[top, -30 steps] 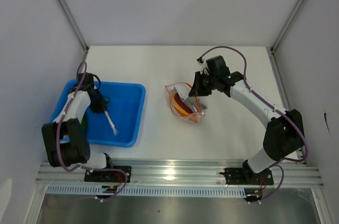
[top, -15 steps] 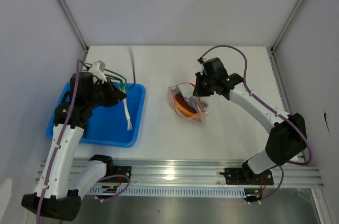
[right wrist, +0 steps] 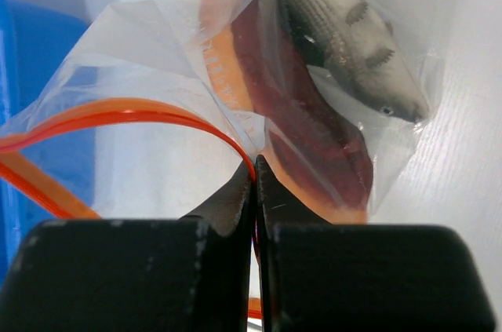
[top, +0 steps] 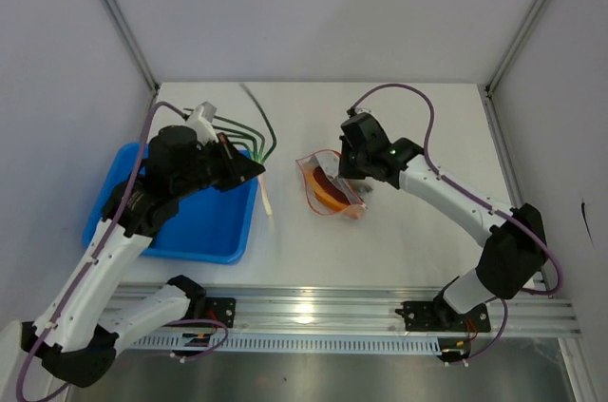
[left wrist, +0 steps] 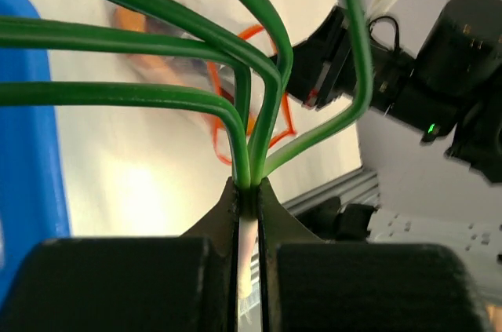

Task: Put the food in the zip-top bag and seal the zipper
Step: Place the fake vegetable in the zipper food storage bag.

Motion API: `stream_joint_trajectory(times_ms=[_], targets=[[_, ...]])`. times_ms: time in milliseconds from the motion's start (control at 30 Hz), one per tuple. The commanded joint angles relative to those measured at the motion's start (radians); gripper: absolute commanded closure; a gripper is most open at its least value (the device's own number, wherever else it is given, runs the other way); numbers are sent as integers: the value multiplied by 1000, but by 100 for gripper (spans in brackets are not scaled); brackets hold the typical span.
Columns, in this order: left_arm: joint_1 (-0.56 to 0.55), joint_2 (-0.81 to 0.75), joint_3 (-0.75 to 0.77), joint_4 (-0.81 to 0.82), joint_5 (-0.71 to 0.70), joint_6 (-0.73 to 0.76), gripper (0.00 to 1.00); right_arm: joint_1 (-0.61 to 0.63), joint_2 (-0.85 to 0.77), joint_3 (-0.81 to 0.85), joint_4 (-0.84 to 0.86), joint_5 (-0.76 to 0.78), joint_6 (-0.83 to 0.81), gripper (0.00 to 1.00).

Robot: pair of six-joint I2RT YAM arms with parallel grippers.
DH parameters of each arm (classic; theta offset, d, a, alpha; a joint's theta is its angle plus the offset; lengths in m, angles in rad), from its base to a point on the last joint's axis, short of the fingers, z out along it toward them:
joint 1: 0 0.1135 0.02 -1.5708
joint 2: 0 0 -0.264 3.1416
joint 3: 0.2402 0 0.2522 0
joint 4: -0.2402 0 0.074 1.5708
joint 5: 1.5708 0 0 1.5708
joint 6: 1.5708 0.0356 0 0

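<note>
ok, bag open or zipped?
Open. The zipper bows apart in a loop; right gripper pinches one lip of the bag, meat inside.

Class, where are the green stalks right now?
The green stalks are pinched in the left gripper above the blue tray's far right corner, left of the zip-top bag, top view.

The right hand (right wrist: 254,171) pinches the orange zipper (right wrist: 133,114) at the clear zip-top bag (right wrist: 149,41)'s mouth. Inside lie a dark-red meat slab (right wrist: 306,140) and a grey fish (right wrist: 345,41). A blue tray (right wrist: 39,73) shows behind.
</note>
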Motion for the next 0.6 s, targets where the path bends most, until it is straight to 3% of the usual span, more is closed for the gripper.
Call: stream_joint_trajectory(times_ms=[0, 267, 567], targets=[[-96, 15, 25, 130, -186, -174, 99, 48, -1, 72, -5, 115, 134, 100], [-191, 106, -26, 261, -367, -311, 100, 162, -38, 89, 3, 227, 264, 100], [-221, 158, -127, 409, -467, -324, 99, 186, -50, 107, 32, 148, 334, 100]])
